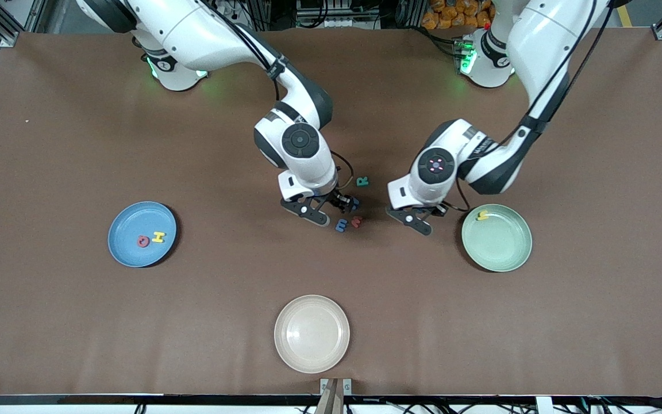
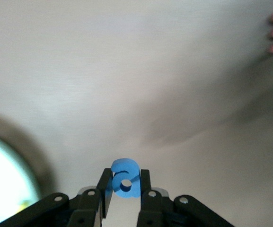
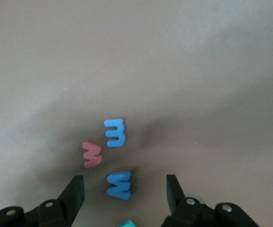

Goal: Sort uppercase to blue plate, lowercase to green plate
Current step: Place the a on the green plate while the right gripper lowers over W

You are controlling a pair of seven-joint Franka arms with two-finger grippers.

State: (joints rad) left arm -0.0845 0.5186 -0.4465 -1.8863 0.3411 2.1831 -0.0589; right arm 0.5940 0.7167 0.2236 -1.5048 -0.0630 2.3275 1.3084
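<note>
Blue W (image 3: 119, 185) lies flat between the spread fingers of the right gripper (image 3: 125, 195), low centre frame. Left gripper (image 2: 125, 189), beside the green plate (image 1: 515, 256), clamps blue a (image 2: 125, 178).

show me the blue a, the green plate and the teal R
blue a (image 2: 125, 182): left wrist view, on its round bowl, between the shut fingers
green plate (image 1: 503, 253): front view, on its bare floor
teal R (image 1: 362, 181): front view, on the letter's middle

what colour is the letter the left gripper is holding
Blue: the left gripper is shut on a blue lowercase a, clearest in the left wrist view.
</note>
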